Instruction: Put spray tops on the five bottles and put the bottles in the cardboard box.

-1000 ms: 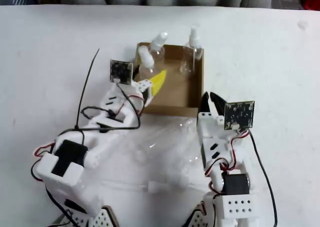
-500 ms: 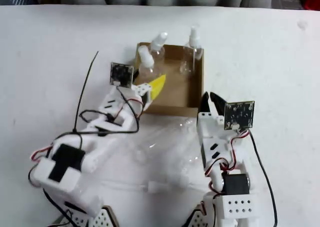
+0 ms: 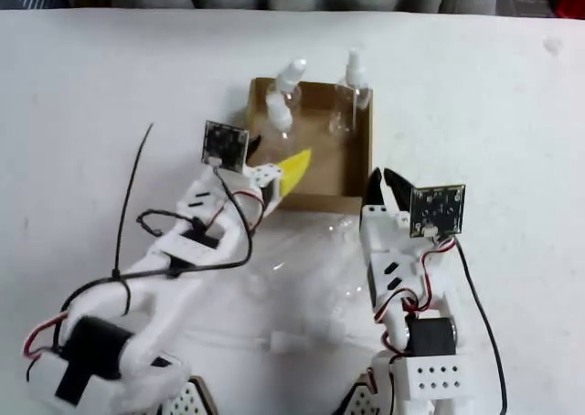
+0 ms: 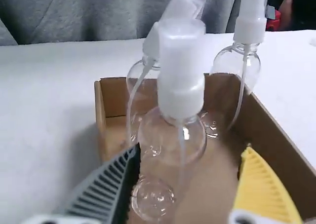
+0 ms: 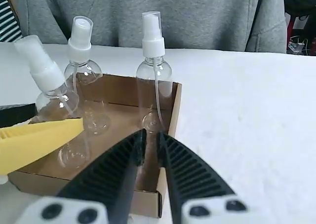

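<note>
Starting at the left fingers (image 4: 106,189), how wide are they?

Spread wide, gripping nothing. A capped bottle (image 4: 173,135) stands between them in the near-left part of the cardboard box (image 3: 334,173), and its spray top leans a little. The dark finger's tip is just beside the bottle's belly; I cannot tell whether it touches. The yellow finger (image 4: 261,189) stands apart from the bottle, low over the box floor.

And the right fingers (image 5: 190,177)?

Barely parted, with a thin slit between them and nothing in it. They hover over the bench (image 3: 475,95) just on the near side of the box's near wall, toward its right corner, pointing to the far side.

What else is in the box?

Two more bottles with spray tops stand upright along the far wall: the far-left bottle (image 3: 291,79) and the far-right bottle (image 3: 352,90), which is close to the right wall. Cardboard floor shows between the yellow finger and that wall.

And around the arms?

Clear plastic shapes (image 3: 306,255) lie on the bench between the two arms; I cannot make out what they are. A loose spray top (image 3: 285,343) with its tube lies toward the bench's near edge.
</note>
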You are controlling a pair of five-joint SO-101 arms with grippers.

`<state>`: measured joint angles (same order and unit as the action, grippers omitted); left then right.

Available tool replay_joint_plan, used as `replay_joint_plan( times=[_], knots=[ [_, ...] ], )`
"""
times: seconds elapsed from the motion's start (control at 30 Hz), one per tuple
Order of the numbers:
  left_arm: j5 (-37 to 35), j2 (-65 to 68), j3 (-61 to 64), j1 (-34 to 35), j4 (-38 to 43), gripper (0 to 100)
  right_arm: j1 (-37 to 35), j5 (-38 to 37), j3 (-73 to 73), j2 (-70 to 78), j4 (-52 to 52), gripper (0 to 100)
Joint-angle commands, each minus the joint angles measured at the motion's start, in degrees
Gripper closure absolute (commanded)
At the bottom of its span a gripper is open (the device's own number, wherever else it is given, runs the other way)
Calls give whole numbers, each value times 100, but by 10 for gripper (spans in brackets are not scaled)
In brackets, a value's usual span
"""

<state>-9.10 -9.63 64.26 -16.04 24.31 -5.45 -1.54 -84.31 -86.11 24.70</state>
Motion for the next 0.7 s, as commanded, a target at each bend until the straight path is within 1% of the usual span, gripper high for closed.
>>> replay_joint_plan(
  times=[0.0,0.27,0.37,0.47,0.67],
  knots=[
    [70,-655,-9,-31,-484,710,57,-70,26,-66,-75,984],
    [79,-831,-9,-31,-791,710,57,-79,-35,-75,-119,984],
    [316,-831,-18,-31,-897,710,57,-79,-35,-75,-119,984],
    [343,-831,-53,-31,-967,710,57,-79,-35,-75,-119,984],
    [343,-787,-255,189,-967,713,57,-79,-44,-75,-119,984]
  ],
)
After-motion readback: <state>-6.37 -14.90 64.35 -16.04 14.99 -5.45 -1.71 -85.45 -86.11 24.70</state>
